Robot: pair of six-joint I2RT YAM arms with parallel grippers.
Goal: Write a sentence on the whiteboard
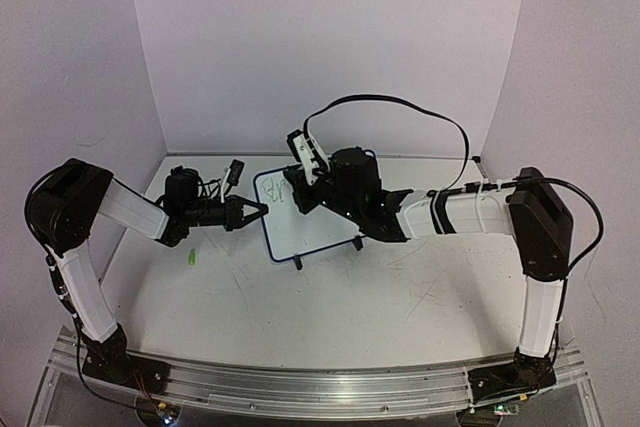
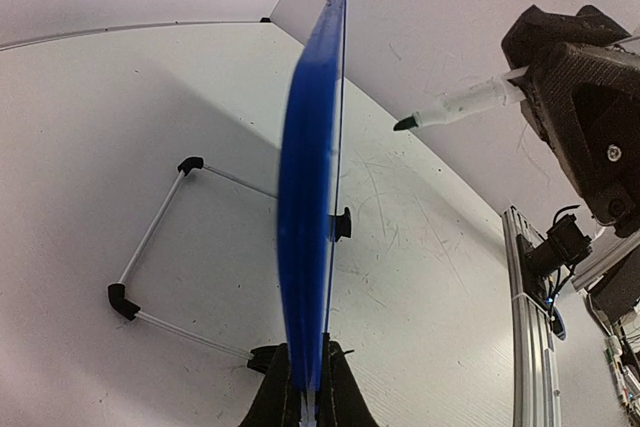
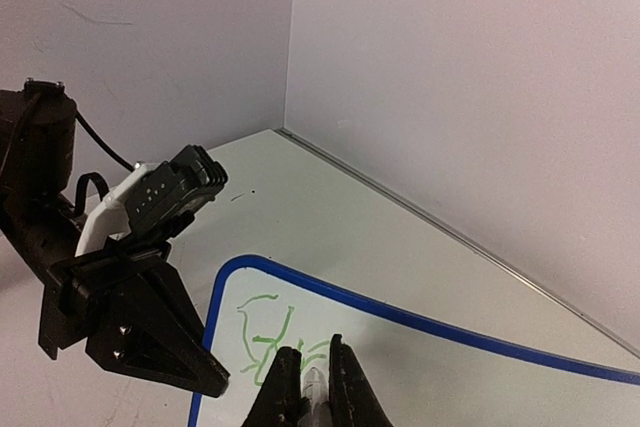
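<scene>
The whiteboard has a blue frame and stands tilted near the middle of the table. My left gripper is shut on its left edge. In the left wrist view the whiteboard appears edge-on, clamped between my left gripper's jaws. My right gripper is shut on a white pen with a green tip, held close to the board face. A few green strokes of the sentence sit in the top left corner of the whiteboard, just ahead of my right gripper.
A small green pen cap lies on the table left of the board. Behind the board is a wire stand with black corner pieces. Two black clip feet rest on the table. White walls enclose the back and sides.
</scene>
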